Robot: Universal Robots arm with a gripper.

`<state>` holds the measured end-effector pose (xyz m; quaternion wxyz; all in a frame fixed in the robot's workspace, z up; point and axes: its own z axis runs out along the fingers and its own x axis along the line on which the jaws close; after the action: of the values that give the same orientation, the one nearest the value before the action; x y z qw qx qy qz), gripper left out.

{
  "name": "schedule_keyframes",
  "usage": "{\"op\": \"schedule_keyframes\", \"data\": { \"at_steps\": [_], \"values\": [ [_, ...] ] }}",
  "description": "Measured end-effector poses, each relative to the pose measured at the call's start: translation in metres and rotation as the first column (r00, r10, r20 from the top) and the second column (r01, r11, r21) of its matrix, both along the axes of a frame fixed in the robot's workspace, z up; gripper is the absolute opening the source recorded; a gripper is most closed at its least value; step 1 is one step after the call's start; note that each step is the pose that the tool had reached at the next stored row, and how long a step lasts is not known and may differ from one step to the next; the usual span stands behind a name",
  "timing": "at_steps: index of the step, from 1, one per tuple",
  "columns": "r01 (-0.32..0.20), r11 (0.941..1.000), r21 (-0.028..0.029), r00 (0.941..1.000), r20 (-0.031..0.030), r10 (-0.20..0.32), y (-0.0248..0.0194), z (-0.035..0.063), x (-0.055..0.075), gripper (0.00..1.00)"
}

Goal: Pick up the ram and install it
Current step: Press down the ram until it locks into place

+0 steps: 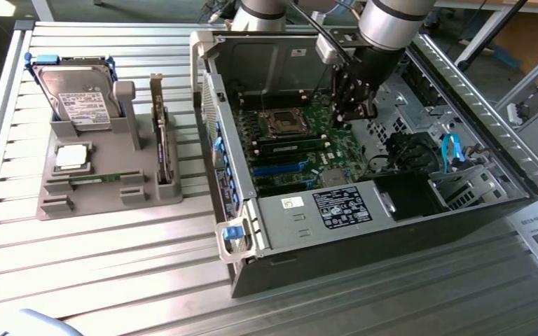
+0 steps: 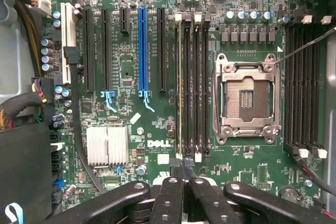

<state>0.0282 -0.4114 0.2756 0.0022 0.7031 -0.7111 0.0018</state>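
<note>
Bright daylight is cast from above; glare is seen on the ribbed desk point(image 1: 110, 266); the motherboard point(image 2: 157, 77) is sharply, evenly lit.

Slatted metal table point(image 1: 110, 266) under computer case point(image 1: 363, 238), grey holder point(image 1: 101, 189)

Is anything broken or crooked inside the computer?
Nothing looks broken. The gripper is over the motherboard, and a ram stick stands straight in its slot beside the empty CPU socket.
</note>
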Motion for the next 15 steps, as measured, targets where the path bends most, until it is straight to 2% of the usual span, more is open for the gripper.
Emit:
{"op": "schedule_keyframes", "data": {
  "at_steps": [15],
  "values": [
    [0.0,1.0,0.0,1.0,0.0004,0.0,0.0,-0.0217,0.0,0.1]
  ]
}}
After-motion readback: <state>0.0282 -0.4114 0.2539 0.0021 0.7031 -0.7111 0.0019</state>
